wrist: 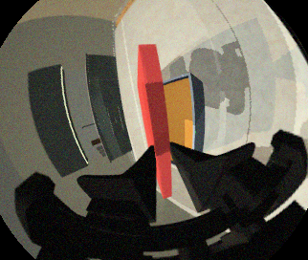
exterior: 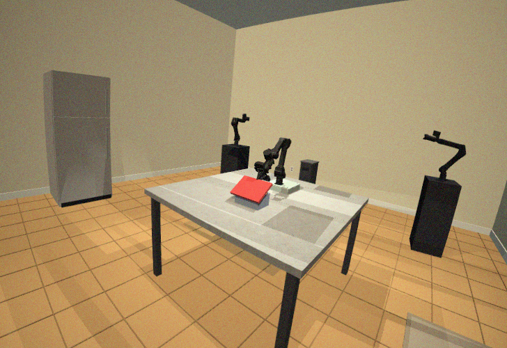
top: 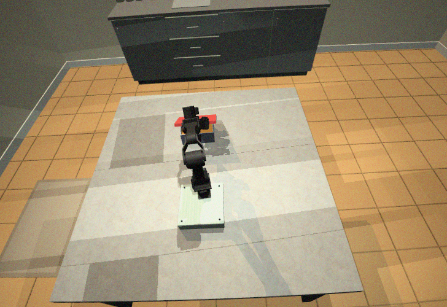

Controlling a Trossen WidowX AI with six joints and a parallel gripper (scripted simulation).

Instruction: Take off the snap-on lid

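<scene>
The red snap-on lid (top: 212, 118) (exterior: 250, 188) (wrist: 149, 83) is tilted up over the storage box. Its edge nearest the arm is raised and its far edge is low by the box's far rim. The box (top: 208, 136) (exterior: 257, 203) (wrist: 199, 111) has blue-grey walls and an orange inside that now shows. It stands on the table (top: 260, 174) (exterior: 229, 221) just beyond the arm. My gripper (top: 198, 120) (exterior: 264, 171) (wrist: 162, 146) is shut on the lid's raised near edge, with one finger on each face of it.
The arm's pale base plate (top: 212, 213) lies on the table in front of the box. A dark cabinet (top: 223, 43) stands beyond the table. A fridge (exterior: 77, 135) and two other arms on pedestals (exterior: 234, 156) (exterior: 434, 213) stand off the table.
</scene>
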